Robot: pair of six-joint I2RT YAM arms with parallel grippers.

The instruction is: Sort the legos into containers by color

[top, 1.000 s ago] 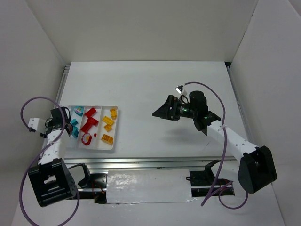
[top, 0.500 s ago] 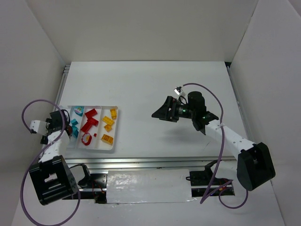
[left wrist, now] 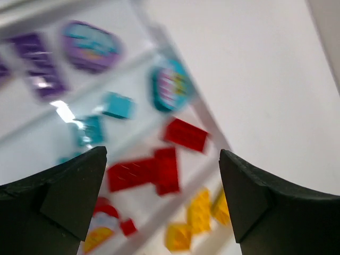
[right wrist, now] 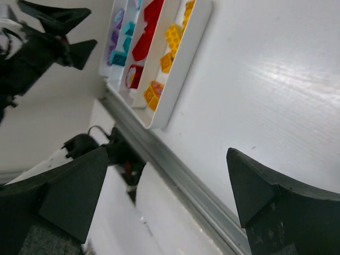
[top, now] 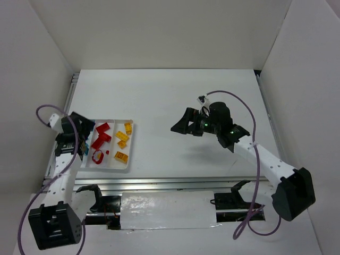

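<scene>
My left gripper (left wrist: 162,183) hangs wide open and empty over the tray (top: 129,149), jaws over the purple and teal lanes. The legos (top: 101,139) I can see all lie in it, one colour to a lane: purple bricks (left wrist: 40,64), teal bricks (left wrist: 118,105), red bricks (left wrist: 139,172), yellow bricks (left wrist: 199,210). My right gripper (top: 179,123) is open too, holding nothing, over the table (top: 175,95) well apart from the tray. I judge the sorting nearly done.

From above, the left arm (top: 68,139) hides the tray's (top: 112,162) left edge from you; its wrist camera gives you only blurred bricks (left wrist: 141,172).
</scene>
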